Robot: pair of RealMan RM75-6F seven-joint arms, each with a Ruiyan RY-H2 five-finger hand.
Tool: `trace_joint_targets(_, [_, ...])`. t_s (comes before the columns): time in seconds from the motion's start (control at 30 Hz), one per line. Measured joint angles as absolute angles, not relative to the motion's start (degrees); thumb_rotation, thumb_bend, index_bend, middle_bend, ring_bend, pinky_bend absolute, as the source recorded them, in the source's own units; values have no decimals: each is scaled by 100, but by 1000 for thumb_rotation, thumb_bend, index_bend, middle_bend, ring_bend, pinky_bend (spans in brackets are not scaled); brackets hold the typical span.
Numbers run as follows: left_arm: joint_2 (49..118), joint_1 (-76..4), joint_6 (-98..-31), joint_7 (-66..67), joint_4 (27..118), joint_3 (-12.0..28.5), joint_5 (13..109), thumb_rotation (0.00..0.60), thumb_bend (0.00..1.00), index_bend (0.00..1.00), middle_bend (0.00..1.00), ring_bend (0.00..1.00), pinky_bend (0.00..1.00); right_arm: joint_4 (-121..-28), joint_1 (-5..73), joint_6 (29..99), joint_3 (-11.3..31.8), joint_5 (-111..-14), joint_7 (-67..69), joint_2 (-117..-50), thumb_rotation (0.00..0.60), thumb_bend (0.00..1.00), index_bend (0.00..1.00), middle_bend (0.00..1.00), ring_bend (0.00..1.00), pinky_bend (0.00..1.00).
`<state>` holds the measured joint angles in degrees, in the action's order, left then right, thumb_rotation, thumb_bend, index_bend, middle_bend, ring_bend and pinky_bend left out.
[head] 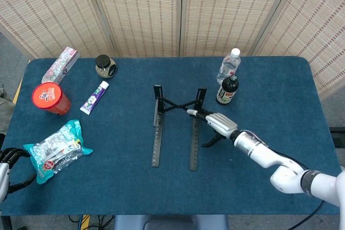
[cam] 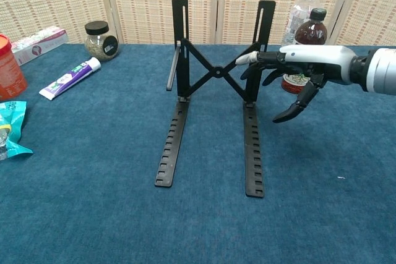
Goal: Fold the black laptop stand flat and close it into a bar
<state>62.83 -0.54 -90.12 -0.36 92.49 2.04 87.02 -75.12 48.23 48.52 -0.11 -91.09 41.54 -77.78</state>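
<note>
The black laptop stand (head: 156, 133) stands unfolded in the middle of the blue table, two slotted rails (cam: 250, 153) lying flat, two uprights raised at the far end and an X brace between them. My right hand (head: 220, 122) hovers at the stand's right upright (cam: 265, 23), fingers spread and holding nothing. Its pale fingertip (cam: 242, 60) hovers just in front of the brace beside that upright, and the thumb points down. My left hand (head: 5, 157) shows only as dark fingers at the lower left edge of the head view, far from the stand.
A dark bottle (head: 227, 90) and a clear water bottle (head: 228, 65) stand just behind my right hand. At the left are a jar (head: 104, 65), a toothpaste tube (head: 95, 97), a red can (head: 50, 98), a box (head: 60, 64) and a snack bag (head: 56, 149).
</note>
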Motion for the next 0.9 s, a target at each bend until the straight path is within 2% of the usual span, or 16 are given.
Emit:
trace_joint_targets(0.17, [6273,-67,-9035,-10,9293,206,8759,600,112,374,327,213,191,-8074,4802,5260,9,-9366,4286,-7483,600,17,0,159,32,169])
trace_joint_targets(0.37, [6240,-26,-9094,39,9364,183,8783,600,112,374,327,213,191,-8282,5046,5284,229,-9453,4298,-7518,600,17,0,159,32,169])
trace_joint_targets(0.9, [6173,86,-9181,94,9455,131,8773,600,112,374,327,213,191,-7705,5811,4780,860,-8990,4089,-8591,600,17,0,159,32,157])
